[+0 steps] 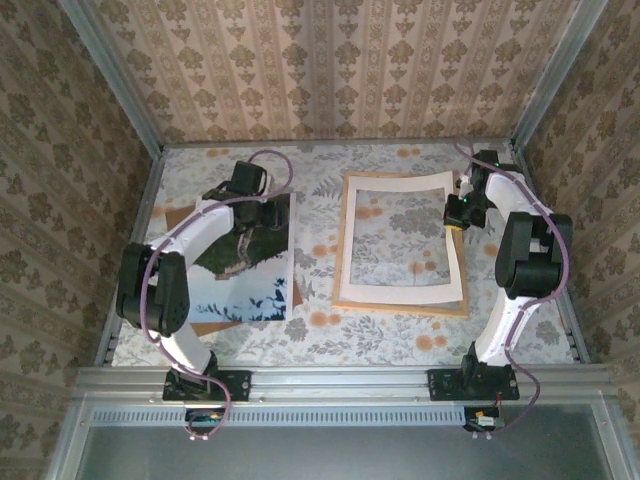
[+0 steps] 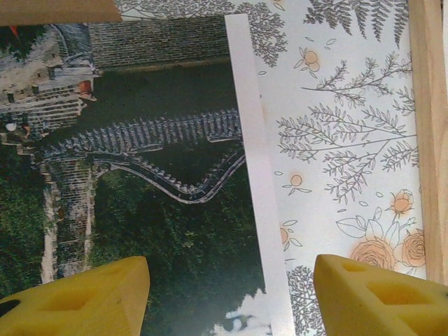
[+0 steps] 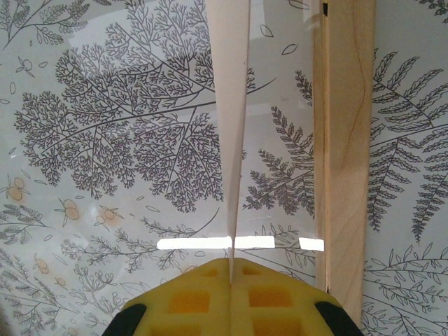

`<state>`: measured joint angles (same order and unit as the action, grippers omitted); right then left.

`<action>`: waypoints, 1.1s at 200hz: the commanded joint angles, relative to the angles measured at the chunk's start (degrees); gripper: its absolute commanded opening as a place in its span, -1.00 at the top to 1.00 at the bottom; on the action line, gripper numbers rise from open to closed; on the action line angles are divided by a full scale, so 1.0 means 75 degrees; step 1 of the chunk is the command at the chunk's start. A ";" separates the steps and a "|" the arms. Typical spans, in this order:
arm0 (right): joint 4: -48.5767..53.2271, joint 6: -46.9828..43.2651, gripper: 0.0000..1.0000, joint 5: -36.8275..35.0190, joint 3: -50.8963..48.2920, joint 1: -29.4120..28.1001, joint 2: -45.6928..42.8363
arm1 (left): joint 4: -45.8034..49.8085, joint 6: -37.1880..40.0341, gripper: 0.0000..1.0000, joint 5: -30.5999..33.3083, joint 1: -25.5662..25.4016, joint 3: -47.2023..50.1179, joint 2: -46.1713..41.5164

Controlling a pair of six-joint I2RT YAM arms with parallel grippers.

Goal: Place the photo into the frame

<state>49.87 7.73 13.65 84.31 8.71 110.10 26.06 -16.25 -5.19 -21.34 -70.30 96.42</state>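
The photo (image 1: pixel 250 290), a dark green hill with a winding wall and a white border, lies flat on the left of the table (image 2: pixel 154 210). My left gripper (image 1: pixel 245 225) hovers open over the photo's right border (image 2: pixel 231 301), one yellow finger over the print and one over the tablecloth. The frame (image 1: pixel 341 240) of light wood lies at centre right, and its moulding also shows in both wrist views (image 2: pixel 428 140) (image 3: pixel 346 140). My right gripper (image 1: pixel 458 215) is shut on the edge of a thin white mat sheet (image 3: pixel 231 105), whose right side is lifted off the frame (image 3: pixel 230 269).
A brown backing board (image 1: pixel 180 215) lies under the photo, its corner showing (image 2: pixel 56 10). The white mat (image 1: pixel 395 295) has a window through which the floral tablecloth (image 1: pixel 320 345) is seen. Patterned walls enclose the table on three sides.
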 commanded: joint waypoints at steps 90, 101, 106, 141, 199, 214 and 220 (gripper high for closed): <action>-0.0281 0.0357 1.00 -0.0725 -0.0715 -0.0282 -0.0981 | -0.1614 -0.0836 -0.29 -0.0406 -0.1273 -0.0375 0.0935; -0.0303 0.0363 1.00 -0.0824 -0.0842 -0.0282 -0.1109 | -0.1357 -0.0705 -0.28 -0.0140 -0.1396 -0.0829 0.1344; -0.0281 0.0373 1.00 -0.0893 -0.0874 -0.0282 -0.1152 | -0.1219 -0.0653 -0.27 0.0019 -0.1446 -0.1036 0.1533; -0.0366 0.0332 1.00 -0.0856 -0.1104 -0.0285 -0.1309 | -0.0574 -0.0214 -0.26 0.0823 -0.1693 -0.2153 0.2503; -0.0633 0.0374 1.00 -0.0626 -0.1058 -0.0306 -0.1377 | 0.0008 0.0095 -0.25 0.0867 -0.1923 -0.3200 0.3455; -0.0644 0.0370 1.00 -0.0552 -0.0980 -0.0312 -0.1300 | 0.0142 0.0231 -0.26 0.0807 -0.2010 -0.3524 0.3744; -0.0651 0.0376 1.00 -0.0543 -0.0956 -0.0317 -0.1264 | 0.0185 0.0235 -0.26 0.0758 -0.2017 -0.3629 0.3847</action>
<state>45.69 9.52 8.16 76.93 6.74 101.51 23.70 -17.04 0.71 -35.00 -93.93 122.28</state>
